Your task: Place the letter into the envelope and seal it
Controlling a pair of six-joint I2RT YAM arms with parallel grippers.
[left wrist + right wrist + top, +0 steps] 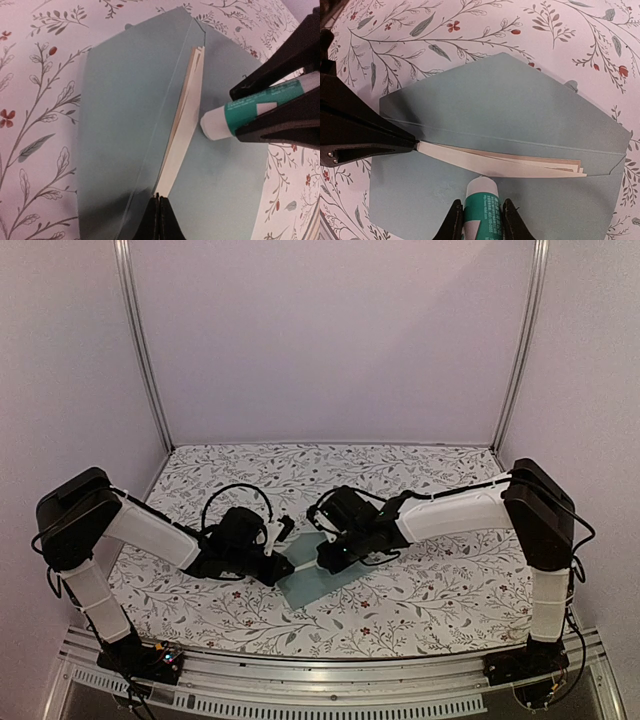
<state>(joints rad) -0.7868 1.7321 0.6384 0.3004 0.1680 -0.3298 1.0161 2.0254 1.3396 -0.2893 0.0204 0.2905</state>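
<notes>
Teal envelope (510, 100), one, holds one letter (510, 167) — left claw (158, 202) clenched, right claw (482, 206) grasping one glue stick (250, 112).

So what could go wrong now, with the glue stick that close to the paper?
1. The glue stick in the right end effector has its white tip right beside the letter, so glue might smear onto it.
2. The letter pokes out of the envelope, so the flap may crease it or seal badly.
3. The left end effector seems to pinch only one end of the letter, so rubbing could swing everything sideways.
</notes>
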